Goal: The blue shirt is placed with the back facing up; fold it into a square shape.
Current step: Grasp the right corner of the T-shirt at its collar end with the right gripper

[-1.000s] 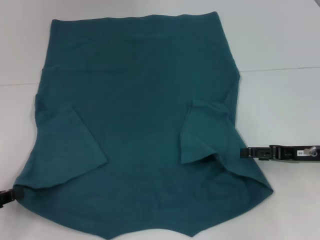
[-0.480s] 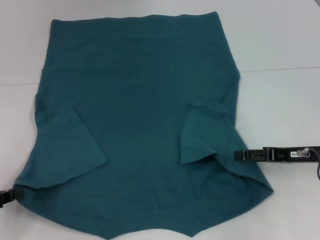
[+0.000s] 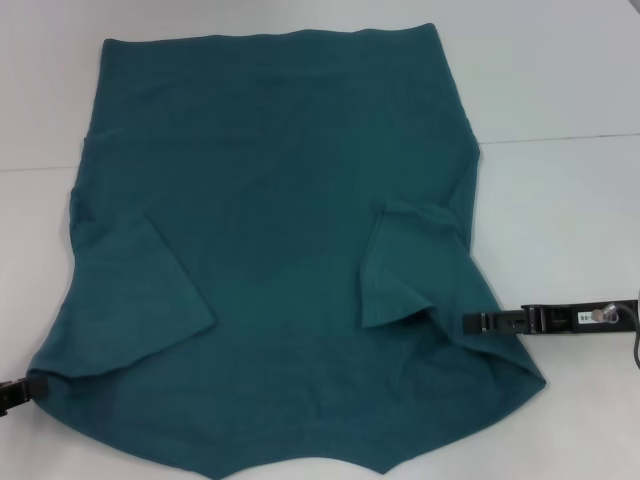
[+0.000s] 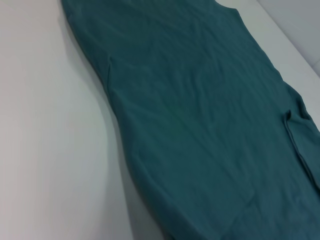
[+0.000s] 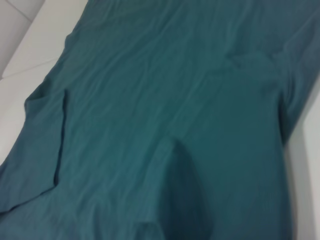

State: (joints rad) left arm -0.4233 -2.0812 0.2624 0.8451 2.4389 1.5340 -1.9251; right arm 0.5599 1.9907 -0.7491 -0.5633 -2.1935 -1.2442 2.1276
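Blue shirt (image 3: 270, 230) flat, long axis near-far, hem far

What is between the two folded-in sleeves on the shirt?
Only flat shirt back: in the head view, the blue shirt lies bare between the left sleeve and the right sleeve.

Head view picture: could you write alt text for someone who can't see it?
A large blue shirt lies spread on a white table, both sleeves folded inward. The right end effector reaches in over the shirt's right edge, while the left end effector sits at its near left corner.
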